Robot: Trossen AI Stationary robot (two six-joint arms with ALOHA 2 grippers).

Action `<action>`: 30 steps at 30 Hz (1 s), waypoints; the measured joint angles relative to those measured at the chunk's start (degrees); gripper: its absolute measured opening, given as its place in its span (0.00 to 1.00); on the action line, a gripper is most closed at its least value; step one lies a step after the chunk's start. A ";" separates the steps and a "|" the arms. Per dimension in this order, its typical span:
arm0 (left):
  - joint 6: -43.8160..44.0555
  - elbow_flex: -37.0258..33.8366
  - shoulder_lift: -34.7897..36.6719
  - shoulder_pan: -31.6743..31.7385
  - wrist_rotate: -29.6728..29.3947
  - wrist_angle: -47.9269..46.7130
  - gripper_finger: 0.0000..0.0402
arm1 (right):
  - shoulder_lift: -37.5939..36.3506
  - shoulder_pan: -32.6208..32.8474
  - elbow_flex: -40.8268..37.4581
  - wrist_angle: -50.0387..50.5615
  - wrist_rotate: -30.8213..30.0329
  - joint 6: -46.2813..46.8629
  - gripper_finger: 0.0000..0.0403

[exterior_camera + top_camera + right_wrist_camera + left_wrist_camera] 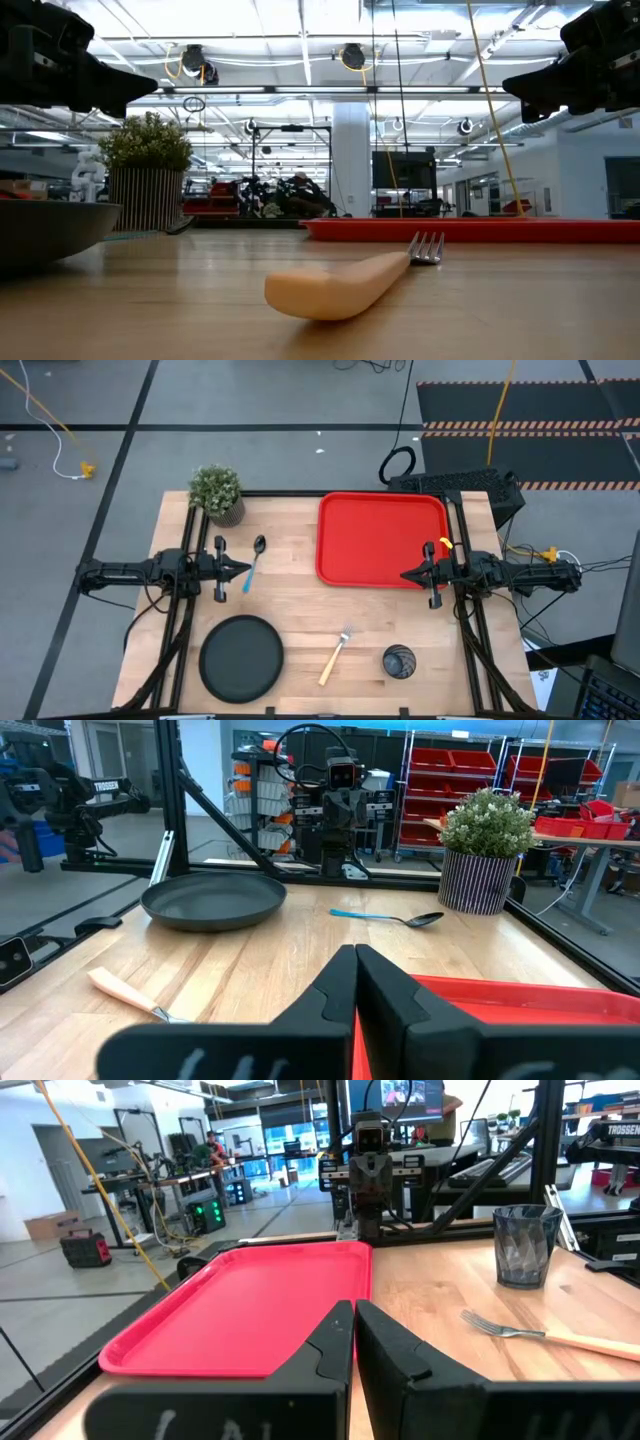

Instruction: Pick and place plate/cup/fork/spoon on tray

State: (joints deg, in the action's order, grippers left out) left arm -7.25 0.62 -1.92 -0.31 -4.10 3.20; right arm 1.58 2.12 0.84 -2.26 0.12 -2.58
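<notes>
Left jaws: mine, pressed together and holding nothing, hovering above the desk's left half beside the spoon.
Right jaws: mine, likewise pressed together and empty, hovering over the tray's front right corner.
Tray: bright red, rectangular, raised rim, rounded corners; it lies at the desk's rear edge, right of centre, with nothing on it.
Plate: flat, round, matte black; it lies at the front left of the desk.
Cup: small, dark, ribbed; it stands near the front edge, right of centre.
Fork: silver tines, orange-tan handle; it lies slanted between plate and cup, touching neither.
Spoon: dark bowl, thin light-blue handle; it lies near the desk's left rear, bowl toward the potted plant.
Progress: my judgement is that all four items remain to be moved.
Risk, cutlery: fork and spoon lie flat on the wood, so my jaws could scrape the desk or slip off a thin handle.
Risk, plate: its low, wide rim offers little to pinch; a shallow grip may let it tilt and drop.
Risk, cup: a sideways nudge could tip it.
</notes>
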 joint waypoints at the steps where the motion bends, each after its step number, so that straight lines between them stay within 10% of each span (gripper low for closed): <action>1: -0.01 -0.01 0.01 0.00 0.00 0.00 0.05 | -0.02 0.00 0.00 0.00 0.00 0.01 0.00; 19: -0.02 0.00 -0.01 0.00 0.00 0.00 0.05 | 0.10 -0.03 2.86 -10.35 -1.79 -0.72 0.00; 30: -0.02 -0.02 0.01 0.01 0.00 0.04 0.05 | 7.14 -0.01 21.68 -4.77 1.75 3.35 0.00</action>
State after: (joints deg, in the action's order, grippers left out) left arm -7.27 0.60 -1.91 -0.30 -4.10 3.25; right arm 8.73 2.11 22.52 -7.03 1.87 0.77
